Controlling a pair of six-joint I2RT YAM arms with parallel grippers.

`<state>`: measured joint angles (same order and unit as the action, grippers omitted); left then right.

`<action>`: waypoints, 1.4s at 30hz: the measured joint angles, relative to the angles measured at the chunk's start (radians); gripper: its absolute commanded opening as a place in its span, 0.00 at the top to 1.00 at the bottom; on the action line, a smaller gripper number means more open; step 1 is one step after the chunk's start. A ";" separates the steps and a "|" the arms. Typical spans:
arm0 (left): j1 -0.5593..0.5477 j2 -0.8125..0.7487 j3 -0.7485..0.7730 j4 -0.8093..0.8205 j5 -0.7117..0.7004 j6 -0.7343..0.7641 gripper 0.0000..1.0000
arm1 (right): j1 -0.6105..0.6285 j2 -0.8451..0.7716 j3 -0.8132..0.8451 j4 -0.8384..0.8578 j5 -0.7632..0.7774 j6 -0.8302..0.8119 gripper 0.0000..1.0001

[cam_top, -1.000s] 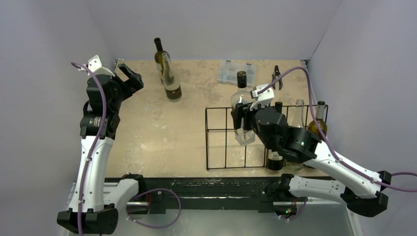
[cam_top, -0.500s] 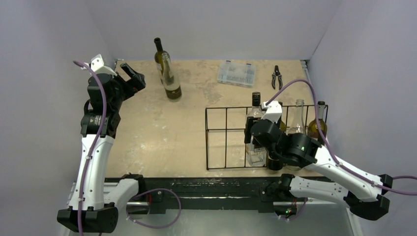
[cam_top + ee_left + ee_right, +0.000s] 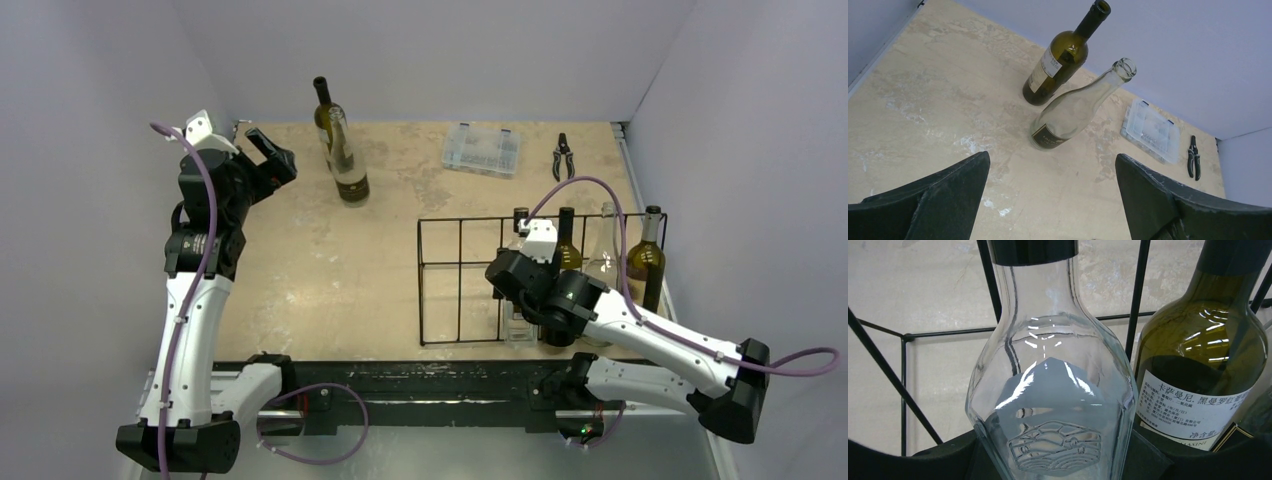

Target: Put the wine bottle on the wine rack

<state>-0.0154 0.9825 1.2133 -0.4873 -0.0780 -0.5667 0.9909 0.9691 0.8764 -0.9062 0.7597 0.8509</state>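
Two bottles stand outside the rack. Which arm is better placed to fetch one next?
Left. The left gripper, open, faces the dark green bottle and clear labelled bottle nearby; the right gripper is busy holding a faceted glass bottle in the wine rack.

The left arm (image 3: 195, 300) stands up from its base at 7 o'clock of the top view and reaches to 10 o'clock. There the left gripper (image 3: 268, 152) points toward 2 o'clock with its fingers (image 3: 948, 195) spread wide apart. The right arm (image 3: 650, 335) stretches low from 5 o'clock toward 10 o'clock, and the right gripper (image 3: 514, 296) is closed around the body of a clear bottle (image 3: 1048, 390).
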 measured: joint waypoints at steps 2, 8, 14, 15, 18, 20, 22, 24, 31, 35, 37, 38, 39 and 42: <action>0.000 0.000 0.000 -0.002 0.000 0.000 0.04 | -0.008 0.010 -0.018 0.019 0.002 0.001 1.00; 0.002 0.002 0.000 -0.001 0.011 -0.003 0.04 | -0.020 0.025 -0.049 0.080 0.006 -0.002 1.00; 0.005 0.004 0.000 0.000 0.029 -0.021 0.05 | -0.030 0.027 -0.084 0.117 0.011 -0.004 1.00; 0.007 0.006 0.000 0.000 0.035 -0.024 0.05 | -0.032 0.032 -0.088 0.118 0.015 -0.004 1.00; 0.009 0.011 0.000 0.000 0.045 -0.026 0.05 | -0.034 0.050 -0.093 0.127 0.028 -0.003 1.00; 0.018 0.014 0.000 0.000 0.053 -0.028 0.05 | -0.034 0.054 -0.093 0.130 0.036 -0.006 1.00; 0.034 0.018 0.000 0.000 0.063 -0.035 0.05 | -0.034 0.056 -0.093 0.134 0.039 -0.007 1.00; 0.047 0.022 0.000 0.001 0.069 -0.043 0.06 | -0.034 0.060 -0.094 0.138 0.042 -0.007 1.00; 0.066 0.037 0.000 0.000 0.105 -0.065 0.07 | -0.034 0.074 -0.093 0.144 0.050 0.006 1.00; 0.072 0.037 0.000 0.002 0.121 -0.074 0.07 | -0.034 0.077 -0.093 0.140 0.050 0.018 1.00; 0.078 0.038 0.000 0.002 0.130 -0.079 0.07 | -0.034 0.076 -0.093 0.136 0.048 0.021 1.00; 0.081 0.038 0.000 0.003 0.132 -0.080 0.07 | -0.034 0.076 -0.093 0.134 0.046 0.024 1.00; 0.083 0.038 0.000 0.004 0.134 -0.081 0.07 | -0.034 0.076 -0.093 0.130 0.043 0.029 1.00; 0.088 0.042 0.000 0.007 0.145 -0.088 0.08 | -0.034 0.079 -0.093 0.110 0.030 0.049 1.00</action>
<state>0.0727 1.0248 1.2137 -0.4805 0.0666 -0.6544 0.9573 1.0481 0.7837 -0.7959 0.7895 0.8997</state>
